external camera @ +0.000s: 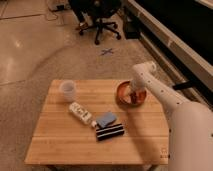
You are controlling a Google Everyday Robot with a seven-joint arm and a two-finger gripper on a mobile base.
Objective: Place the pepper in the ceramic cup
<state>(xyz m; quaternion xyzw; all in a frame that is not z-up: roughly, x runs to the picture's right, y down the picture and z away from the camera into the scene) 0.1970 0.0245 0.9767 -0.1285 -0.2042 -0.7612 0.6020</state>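
The white ceramic cup (pixel 67 90) stands upright near the table's far left corner. A round orange-red plate (pixel 131 93) sits at the far right of the table. My gripper (pixel 134 95) reaches down from the white arm (pixel 150 82) into the plate. The small dark pepper is hidden under the gripper or too small to make out.
A wooden table (pixel 60 135) holds a white labelled bottle (pixel 80 112) lying on its side, a blue packet (pixel 106 119) and a dark striped packet (pixel 110 132) near the middle. An office chair (pixel 100 15) stands on the floor beyond. A blue cross mark (pixel 106 51) is on the floor.
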